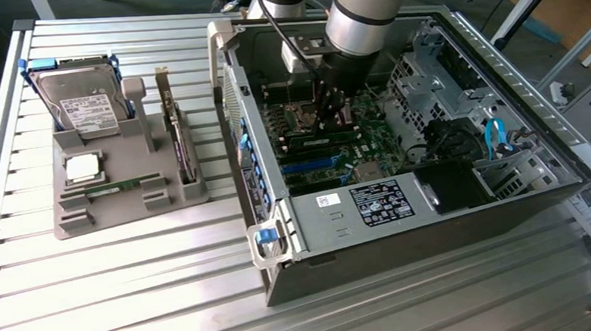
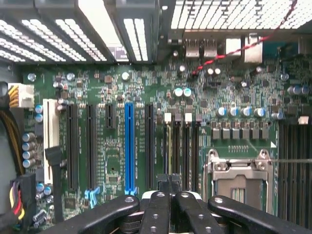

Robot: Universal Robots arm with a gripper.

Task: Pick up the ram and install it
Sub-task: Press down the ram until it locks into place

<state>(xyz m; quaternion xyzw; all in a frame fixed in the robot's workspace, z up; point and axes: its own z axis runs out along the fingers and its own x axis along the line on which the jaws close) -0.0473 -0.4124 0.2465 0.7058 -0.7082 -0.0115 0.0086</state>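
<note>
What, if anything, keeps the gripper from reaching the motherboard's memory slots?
Probably nothing: the case lies open, and the shut gripper hangs close over the memory slots, with no cable or card between them.

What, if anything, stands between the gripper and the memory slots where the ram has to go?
Nothing visible. The gripper, jaws shut, hangs just over the memory slots; no cable or card crosses them.

You have open access from above through the computer case [image 1: 399, 205], whose side is off. Inside, the drive cage [image 1: 423, 83], black fan housing [image 1: 448, 184] and blue cable [image 1: 494, 136] crowd the exterior view's right; the motherboard [image 2: 117, 87] lies mostly unobstructed.
</note>
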